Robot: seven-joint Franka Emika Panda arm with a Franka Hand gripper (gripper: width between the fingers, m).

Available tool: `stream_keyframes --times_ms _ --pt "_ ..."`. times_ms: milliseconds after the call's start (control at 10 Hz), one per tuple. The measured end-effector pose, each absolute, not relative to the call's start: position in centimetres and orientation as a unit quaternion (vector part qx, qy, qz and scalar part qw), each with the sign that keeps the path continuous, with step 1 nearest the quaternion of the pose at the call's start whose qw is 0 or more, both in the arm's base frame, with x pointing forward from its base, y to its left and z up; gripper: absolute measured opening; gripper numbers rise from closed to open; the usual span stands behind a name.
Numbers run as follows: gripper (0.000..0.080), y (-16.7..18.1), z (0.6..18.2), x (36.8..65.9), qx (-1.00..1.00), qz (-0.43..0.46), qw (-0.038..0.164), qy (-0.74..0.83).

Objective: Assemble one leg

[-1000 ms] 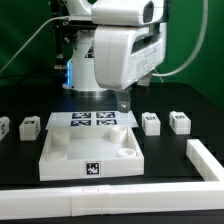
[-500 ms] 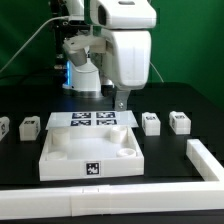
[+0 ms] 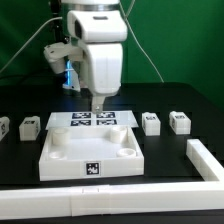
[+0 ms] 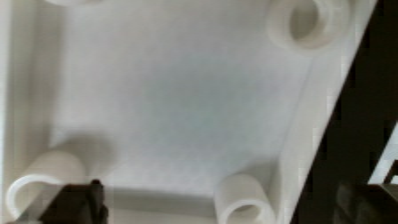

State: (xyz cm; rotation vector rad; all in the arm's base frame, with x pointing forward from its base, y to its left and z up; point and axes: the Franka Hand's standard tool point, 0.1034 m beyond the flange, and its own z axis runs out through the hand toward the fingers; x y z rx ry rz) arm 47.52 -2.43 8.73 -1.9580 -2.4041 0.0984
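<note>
Gripper hangs over large white square plastic tray; jaws open. Small white tagged plastic block leg lying on black table, well apart toward exterior view's right.

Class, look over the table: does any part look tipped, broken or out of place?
Nothing stands out. The tray sits flat and whole, the marker board lies just beyond it, and the four legs lie apart in a row, two on each side.

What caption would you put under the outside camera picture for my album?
Robot gripper hovers by the white tray, small legs waiting on either side.
</note>
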Motion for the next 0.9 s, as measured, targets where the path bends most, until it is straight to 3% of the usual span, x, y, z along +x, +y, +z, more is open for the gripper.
stream_keyframes --times_ms 200,600,900 --pt "0.065 -1.6 7.6 46.5 -0.685 0.041 0.029 -0.727" --pt "0.065 -1.7 7.4 46.6 -0.687 0.041 0.031 -0.725" --pt "0.065 -2.7 5.1 43.7 -0.708 0.052 0.06 -0.702"
